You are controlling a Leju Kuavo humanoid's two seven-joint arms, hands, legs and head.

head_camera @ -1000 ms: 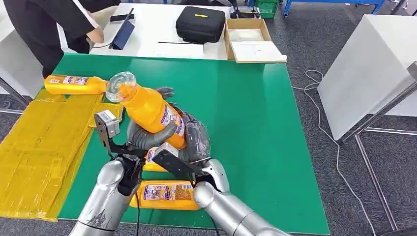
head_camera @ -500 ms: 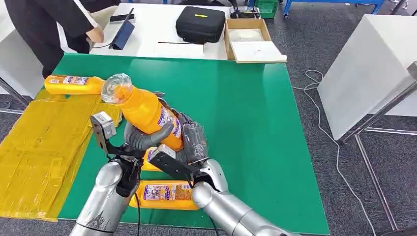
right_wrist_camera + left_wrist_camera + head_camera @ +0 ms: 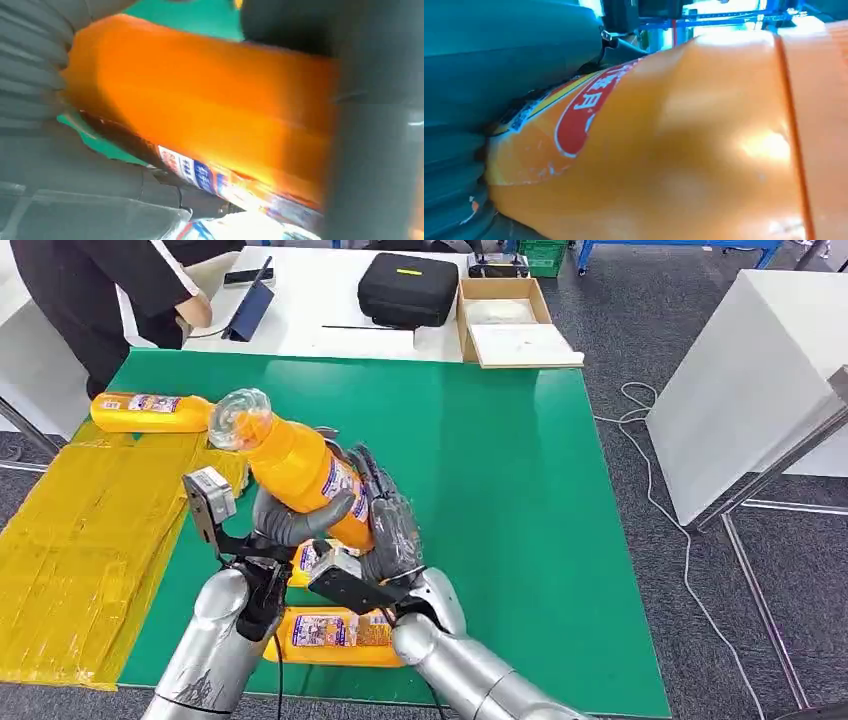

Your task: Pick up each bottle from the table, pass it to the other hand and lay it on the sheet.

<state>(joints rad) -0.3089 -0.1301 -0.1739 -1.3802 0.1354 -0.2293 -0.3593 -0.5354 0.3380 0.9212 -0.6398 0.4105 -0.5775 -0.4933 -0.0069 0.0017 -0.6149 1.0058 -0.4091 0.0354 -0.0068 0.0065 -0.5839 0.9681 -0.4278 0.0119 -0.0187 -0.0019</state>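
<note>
One orange bottle (image 3: 150, 411) already lay on its side at the far edge of the yellow sheet (image 3: 80, 540), so at least one delivery looked done. A second bottle (image 3: 300, 468) was held in the air above the green desk (image 3: 500, 490), tilted, its clear cap end toward the sheet. The left hand (image 3: 295, 520) had its thumb wrapped around the bottle's lower body and gripped it. The right hand (image 3: 385, 520) lay against the same bottle on the side away from the sheet, its dark fingers (image 3: 372, 478) spread; I could not tell whether it still gripped or only touched. I judged the hand-over to be mid-way, with the laying down still to come.

Two more bottles (image 3: 335, 630) lay on the desk beneath the arms, well apart from the sheet, waiting their turn.

Beyond the desk, a white table held a black case (image 3: 408, 288) and an open cardboard box (image 3: 510, 320). A person (image 3: 100, 290) stood at the desk's far corner nearest the sheet, close to the lying bottle.
</note>
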